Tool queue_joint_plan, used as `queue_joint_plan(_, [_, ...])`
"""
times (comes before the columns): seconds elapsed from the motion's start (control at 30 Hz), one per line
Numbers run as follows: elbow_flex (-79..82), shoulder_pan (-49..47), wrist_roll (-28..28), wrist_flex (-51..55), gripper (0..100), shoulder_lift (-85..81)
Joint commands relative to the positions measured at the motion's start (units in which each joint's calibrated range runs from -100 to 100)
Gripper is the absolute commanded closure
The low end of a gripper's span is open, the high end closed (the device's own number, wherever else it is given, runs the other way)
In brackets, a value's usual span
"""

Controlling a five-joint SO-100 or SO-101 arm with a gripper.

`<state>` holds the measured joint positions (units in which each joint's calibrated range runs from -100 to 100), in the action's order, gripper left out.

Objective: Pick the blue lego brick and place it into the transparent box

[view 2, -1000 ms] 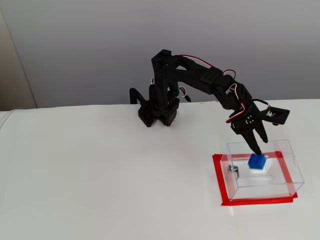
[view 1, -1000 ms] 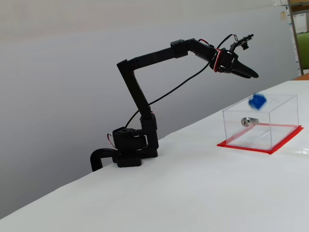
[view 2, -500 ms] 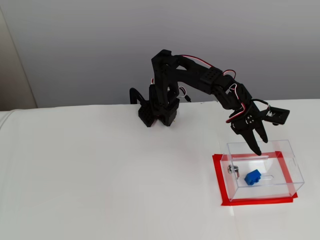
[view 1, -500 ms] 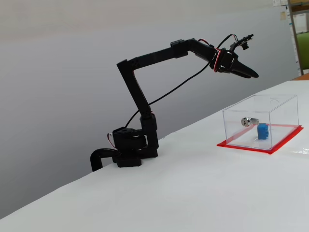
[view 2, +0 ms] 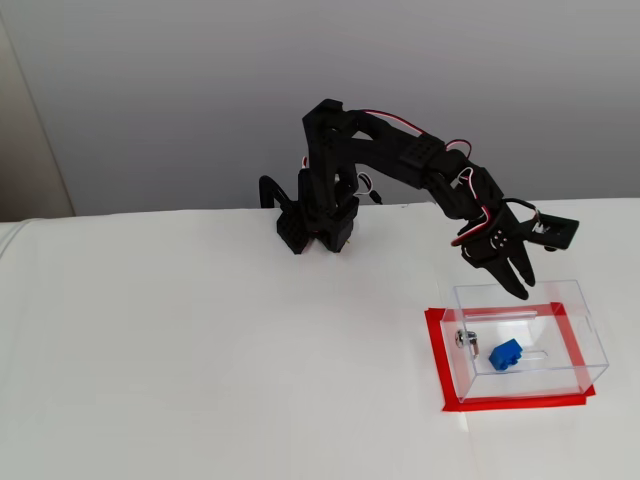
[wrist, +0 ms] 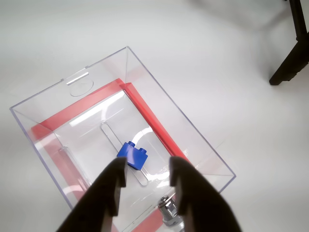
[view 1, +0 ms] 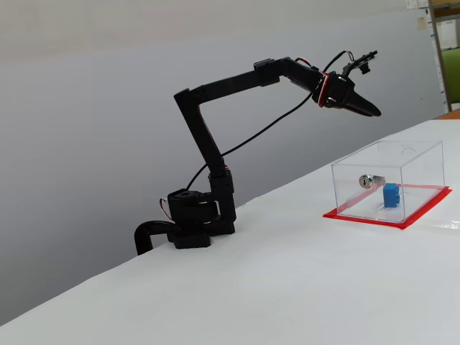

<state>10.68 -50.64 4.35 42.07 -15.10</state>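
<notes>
Arm (view 1: 205, 133): black, rising from its base, bent forward at the elbow, forearm reaching out level.
Wrist (view 2: 478, 215): angled downward.
Pincer (wrist: 146, 176): empty, its two dark fingers (wrist: 112, 186) parted with a clear gap between, tips pointing down in both fixed views.

White table (view 2: 180, 350): transparent box (view 2: 570, 352), arm base (view 2: 315, 232) on it.

wall (view 1: 86, 108): plain grey | table (view 2: 200, 380): white | shelving (view 1: 445, 50): far right, fixed view
</notes>
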Motion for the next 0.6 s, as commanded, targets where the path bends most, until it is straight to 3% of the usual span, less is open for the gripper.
queue_joint_plan(0.0, [-3.81,2.40,-0.33,-0.12,99,-4.89])
queue_joint_plan(0.3, [-3.18,10.01,-0.59,-0.12,98,-12.02])
queue_joint_plan(0.57, [3.79,23.25,-0.59,-0.12,98,-22.88])
